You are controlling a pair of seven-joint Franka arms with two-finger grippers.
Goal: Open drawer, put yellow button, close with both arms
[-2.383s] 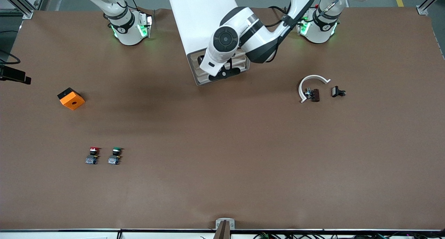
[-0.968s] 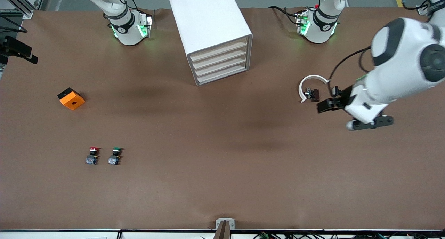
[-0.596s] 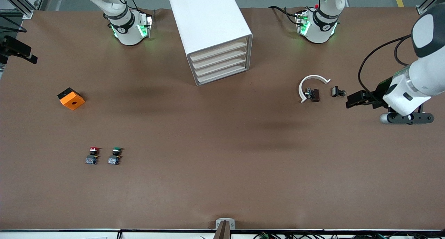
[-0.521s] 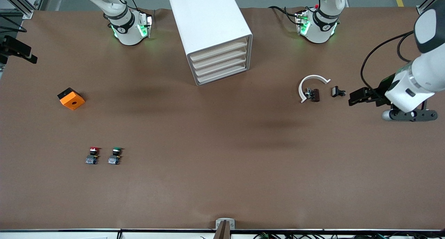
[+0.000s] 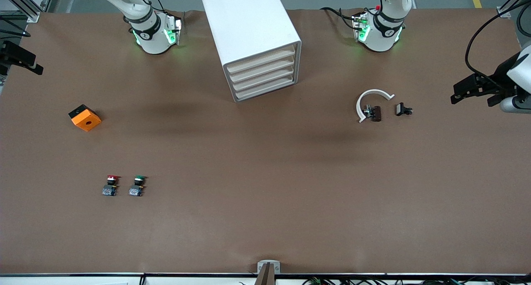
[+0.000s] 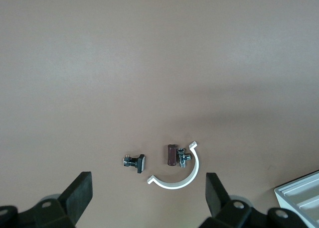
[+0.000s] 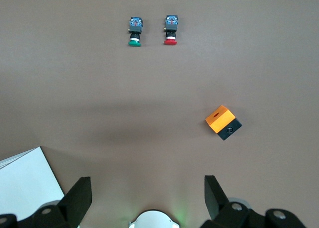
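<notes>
The cabinet's 4 drawers are closed, top drawer included. No yellow button shows. Left gripper, spread, hangs over the counter's left-arm end; right gripper, spread, waits at the right-arm end.

The desk is plain brown. The cabinet is white with beige drawer fronts. One small block is orange and black. Two buttons are red-capped and green-capped.

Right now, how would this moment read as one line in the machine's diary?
drawer: shut | yellow button: not visible | left gripper: open, empty, over table's left-arm end | right gripper: open, empty, waiting
</notes>
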